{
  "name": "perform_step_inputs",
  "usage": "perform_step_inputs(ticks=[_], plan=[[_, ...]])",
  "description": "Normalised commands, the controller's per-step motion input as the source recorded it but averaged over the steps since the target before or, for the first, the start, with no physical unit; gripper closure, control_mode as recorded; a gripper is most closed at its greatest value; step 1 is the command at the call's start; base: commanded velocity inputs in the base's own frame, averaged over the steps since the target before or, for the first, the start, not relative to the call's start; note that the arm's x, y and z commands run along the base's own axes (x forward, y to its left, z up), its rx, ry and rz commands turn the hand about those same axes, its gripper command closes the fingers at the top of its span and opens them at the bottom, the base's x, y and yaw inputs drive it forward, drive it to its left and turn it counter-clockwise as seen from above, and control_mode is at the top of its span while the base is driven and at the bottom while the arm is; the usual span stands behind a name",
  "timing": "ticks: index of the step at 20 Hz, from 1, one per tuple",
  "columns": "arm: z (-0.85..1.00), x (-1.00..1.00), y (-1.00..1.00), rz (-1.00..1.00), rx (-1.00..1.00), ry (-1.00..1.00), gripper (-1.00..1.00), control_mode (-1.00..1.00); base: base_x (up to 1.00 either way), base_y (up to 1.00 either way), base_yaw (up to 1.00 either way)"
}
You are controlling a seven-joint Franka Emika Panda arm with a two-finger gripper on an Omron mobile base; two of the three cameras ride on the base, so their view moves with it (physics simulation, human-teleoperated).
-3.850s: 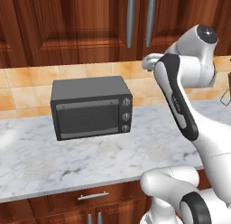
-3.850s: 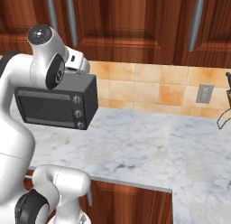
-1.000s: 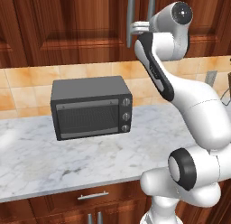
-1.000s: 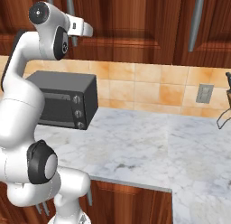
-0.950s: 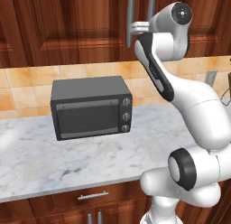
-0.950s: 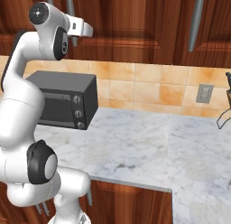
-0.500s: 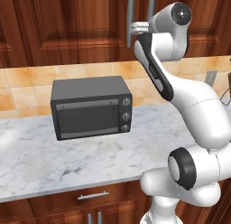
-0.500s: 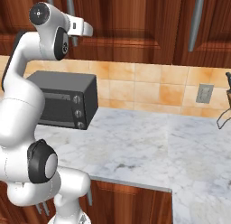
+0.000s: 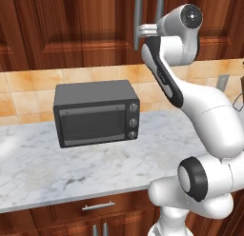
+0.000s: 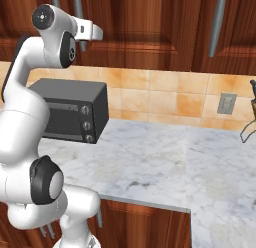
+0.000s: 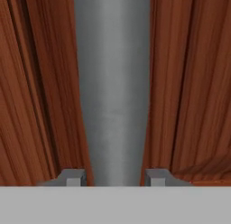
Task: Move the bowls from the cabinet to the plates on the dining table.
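Note:
The dark reddish-brown wall cabinet (image 9: 71,30) (image 10: 150,22) hangs above the counter with its doors closed. My gripper (image 9: 138,28) (image 10: 81,41) (image 11: 115,178) is raised to one of its long vertical silver bar handles (image 9: 137,9) (image 10: 78,7) (image 11: 113,83). In the hand view the handle runs straight up between the two fingertips (image 11: 72,177), which press against its sides. The bowls, the plates and the dining table are out of view.
A dark toaster oven (image 9: 95,111) (image 10: 70,109) stands on the marble counter (image 9: 95,168) (image 10: 160,157) below the gripper. A second door handle (image 9: 159,4) is right beside the gripped one. Lower drawers (image 9: 97,206) run under the counter edge.
The fingers have closed in on the cabinet handle. The arm, which rose to the handle earlier, has stayed in place over the last second.

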Motion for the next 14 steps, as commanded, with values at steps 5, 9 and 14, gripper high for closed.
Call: perform_step_inputs(ticks=[5,9,14], plan=[[0.0,0.0,0.0,0.0,0.0,0.0,1.0,-1.0,0.0,0.0,0.0],[0.0,0.0,0.0,0.0,0.0,0.0,1.0,-1.0,0.0,0.0,0.0],[0.17,-0.21,-0.21,0.0,0.01,-0.02,1.0,-1.0,0.0,0.0,0.0]])
